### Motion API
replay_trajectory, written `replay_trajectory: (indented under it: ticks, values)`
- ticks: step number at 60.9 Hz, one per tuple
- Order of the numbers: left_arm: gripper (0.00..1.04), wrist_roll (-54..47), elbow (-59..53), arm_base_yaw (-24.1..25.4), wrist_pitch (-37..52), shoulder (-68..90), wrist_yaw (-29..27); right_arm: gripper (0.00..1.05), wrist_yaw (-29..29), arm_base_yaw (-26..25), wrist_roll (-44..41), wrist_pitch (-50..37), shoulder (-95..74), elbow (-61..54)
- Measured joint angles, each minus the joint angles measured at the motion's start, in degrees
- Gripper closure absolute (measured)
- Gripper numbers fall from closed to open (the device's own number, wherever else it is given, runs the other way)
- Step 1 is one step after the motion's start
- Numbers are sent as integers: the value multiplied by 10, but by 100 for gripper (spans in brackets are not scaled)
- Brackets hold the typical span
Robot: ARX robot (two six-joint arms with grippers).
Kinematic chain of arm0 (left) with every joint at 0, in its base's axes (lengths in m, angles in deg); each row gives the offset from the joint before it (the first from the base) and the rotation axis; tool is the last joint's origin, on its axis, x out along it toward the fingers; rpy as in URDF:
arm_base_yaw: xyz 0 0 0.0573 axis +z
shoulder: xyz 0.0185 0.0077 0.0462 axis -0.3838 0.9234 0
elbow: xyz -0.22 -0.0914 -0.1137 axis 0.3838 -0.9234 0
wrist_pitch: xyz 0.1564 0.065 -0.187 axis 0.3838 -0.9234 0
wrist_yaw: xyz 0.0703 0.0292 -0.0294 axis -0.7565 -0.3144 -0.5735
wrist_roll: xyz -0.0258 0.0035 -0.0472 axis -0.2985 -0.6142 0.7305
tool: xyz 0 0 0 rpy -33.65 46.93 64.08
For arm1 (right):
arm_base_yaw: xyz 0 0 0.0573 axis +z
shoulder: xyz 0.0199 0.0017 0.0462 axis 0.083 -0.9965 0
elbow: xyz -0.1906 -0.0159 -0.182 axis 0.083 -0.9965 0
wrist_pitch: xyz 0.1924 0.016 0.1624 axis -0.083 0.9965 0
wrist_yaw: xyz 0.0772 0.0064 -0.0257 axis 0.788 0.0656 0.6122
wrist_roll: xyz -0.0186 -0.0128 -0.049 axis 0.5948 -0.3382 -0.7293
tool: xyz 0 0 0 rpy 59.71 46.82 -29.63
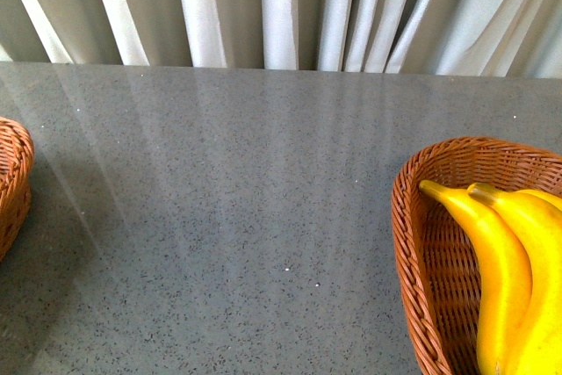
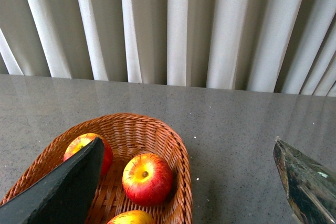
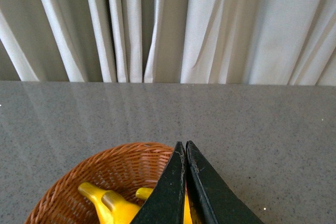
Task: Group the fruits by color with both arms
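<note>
Three red-and-yellow apples lie in a wicker basket (image 2: 181, 156) in the left wrist view: one whole apple (image 2: 147, 178), one (image 2: 79, 144) half hidden behind a finger (image 2: 63, 192), and one (image 2: 131, 217) cut off by the frame edge. My left gripper (image 2: 188, 141) hangs open above that basket's rim, holding nothing. Yellow bananas (image 1: 505, 274) rest in a second wicker basket (image 1: 413, 243) at the right of the front view. My right gripper (image 3: 184, 143) is shut above those bananas (image 3: 113, 205), with nothing between its jaws. Neither arm shows in the front view.
A grey speckled table (image 1: 246, 217) runs back to pale pleated curtains (image 1: 281, 6). The apple basket's edge (image 1: 10, 173) shows at the far left of the front view. Bare tabletop lies between the two baskets.
</note>
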Motion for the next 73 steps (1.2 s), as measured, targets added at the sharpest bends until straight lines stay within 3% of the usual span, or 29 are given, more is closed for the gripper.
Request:
replay_trajectory:
  ticks: [8,73]
  values:
    - [9,0,0,0,0,0,0,103,0,0,0,-14,20,-34]
    - [9,0,0,0,0,0,0,103,0,0,0,329,415,-66]
